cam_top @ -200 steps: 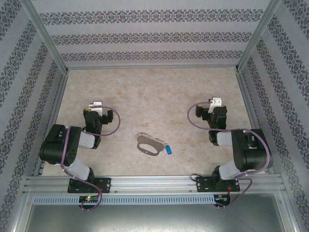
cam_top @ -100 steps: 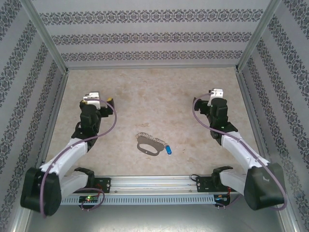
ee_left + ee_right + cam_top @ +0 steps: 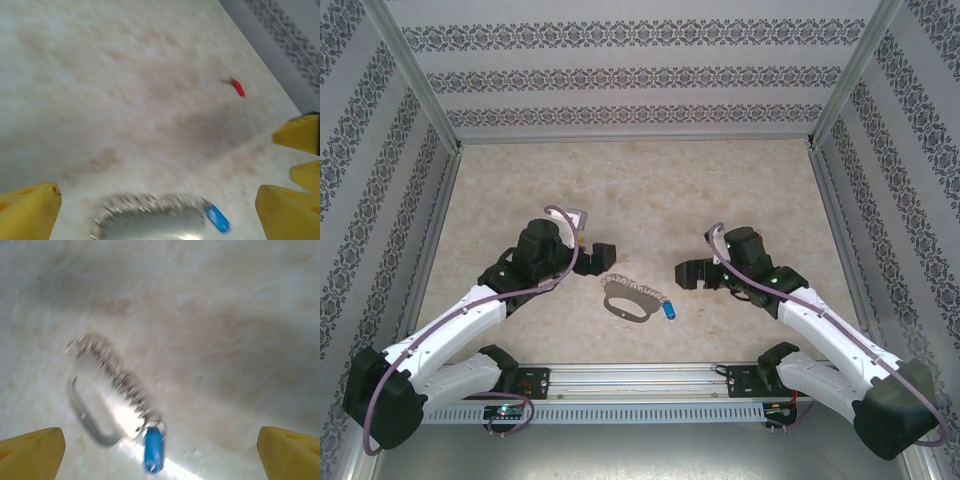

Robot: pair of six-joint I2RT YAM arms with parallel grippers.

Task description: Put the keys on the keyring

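The keyring (image 3: 630, 298) lies flat on the table between the two arms, a grey oval loop edged with tiny silver rings. A small blue piece (image 3: 669, 310) sits at its right end. My left gripper (image 3: 598, 255) hovers just left of and behind it, jaws open and empty. My right gripper (image 3: 690, 272) stands open to its right, also empty. In the left wrist view the keyring (image 3: 150, 220) is blurred between my yellow fingertips (image 3: 27, 210), with the blue piece (image 3: 217, 218) beside it. In the right wrist view the keyring (image 3: 100, 395) and the blue piece (image 3: 153, 449) lie ahead. Whether the blue piece is one of the keys I cannot tell.
A small red piece (image 3: 238, 88) lies farther out on the table in the left wrist view, with the right gripper's yellow fingers (image 3: 300, 135) at the right edge. Patterned walls and metal posts (image 3: 420, 75) enclose the marbled table (image 3: 640, 190). A metal rail (image 3: 640, 375) runs along the near edge.
Both arms have swung inward and up from the sides of the table and now flank the keyring. The keyring has not moved. Both grippers stayed open.
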